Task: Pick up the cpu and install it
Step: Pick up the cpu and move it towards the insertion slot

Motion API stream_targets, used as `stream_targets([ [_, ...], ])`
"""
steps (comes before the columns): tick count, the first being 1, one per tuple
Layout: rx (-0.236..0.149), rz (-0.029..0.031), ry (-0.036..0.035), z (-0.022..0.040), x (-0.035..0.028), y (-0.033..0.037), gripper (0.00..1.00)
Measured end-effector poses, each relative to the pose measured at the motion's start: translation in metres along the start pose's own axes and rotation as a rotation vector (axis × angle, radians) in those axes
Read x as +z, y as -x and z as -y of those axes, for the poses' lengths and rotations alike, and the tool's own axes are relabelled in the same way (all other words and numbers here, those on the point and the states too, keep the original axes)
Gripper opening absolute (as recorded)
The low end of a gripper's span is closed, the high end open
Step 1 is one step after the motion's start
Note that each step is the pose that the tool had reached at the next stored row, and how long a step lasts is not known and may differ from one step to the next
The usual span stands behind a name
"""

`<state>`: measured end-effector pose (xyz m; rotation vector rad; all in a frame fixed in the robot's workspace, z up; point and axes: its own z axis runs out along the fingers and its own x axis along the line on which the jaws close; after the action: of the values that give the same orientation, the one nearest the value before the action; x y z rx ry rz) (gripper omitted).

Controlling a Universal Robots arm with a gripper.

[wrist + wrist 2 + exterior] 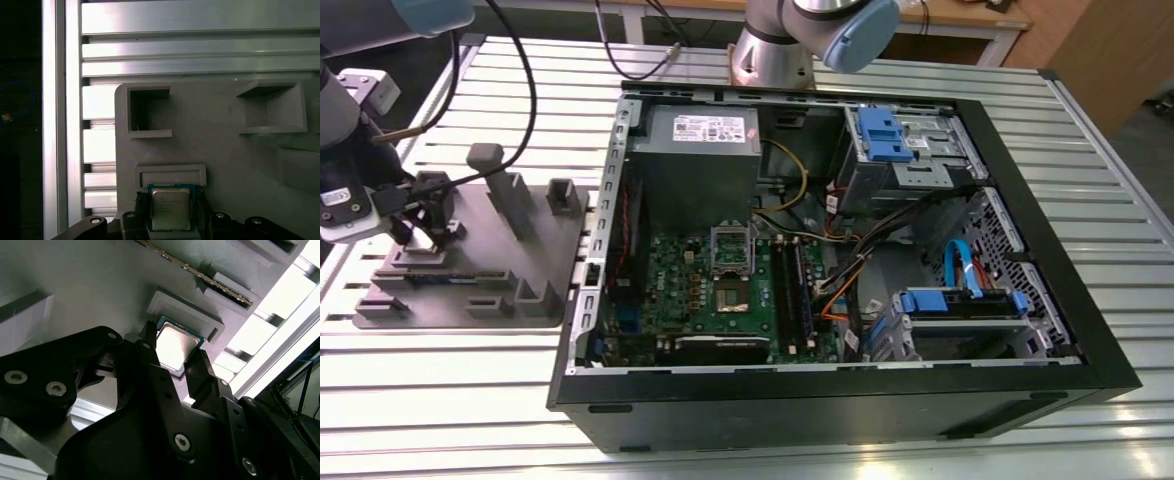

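— Where's the cpu (171,211)?

— On the grey holder (494,312), which lies on the slatted bench (454,400) at the exterior view's left, beside the computer case (854,405). In both wrist views the cpu (175,344) lies flat, silvery top up, just beside a raised ledge (170,175) of the holder.

— And the gripper (171,197)?

— It's down over the holder (220,150), with one black finger against each of two opposite edges of the cpu. It looks clamped on the chip, which still sits in its place on the holder. The gripper (173,346) shows the same pinch in the second wrist view. In the exterior view the gripper (427,235) hangs over the holder's left end.

— What else does the holder carry?

— Two square pockets (147,112) are moulded into it, and a thin board (200,275) stands on edge in a slot.

— And inside the case?

— The case lies open side up. It holds a green motherboard (720,290) with its socket (728,297) uncovered and the socket frame (727,242) swung up. A grey box (694,135) sits above the motherboard. Drive cages with blue tabs (901,135) are at the exterior view's right.
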<state>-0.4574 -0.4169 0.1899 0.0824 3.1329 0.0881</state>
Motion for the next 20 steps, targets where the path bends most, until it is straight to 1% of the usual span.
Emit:
stream_targets([
  [8, 0.000, 0.0001, 0.0001, 0.0000, -0.0011, 0.0000, 0.47],
  [10, 0.000, 0.0001, 0.0000, -0.0001, -0.0024, 0.0000, 0.47],
  [20, 0.000, 0.0000, 0.0000, -0.0003, -0.0051, 0.0000, 0.47],
])
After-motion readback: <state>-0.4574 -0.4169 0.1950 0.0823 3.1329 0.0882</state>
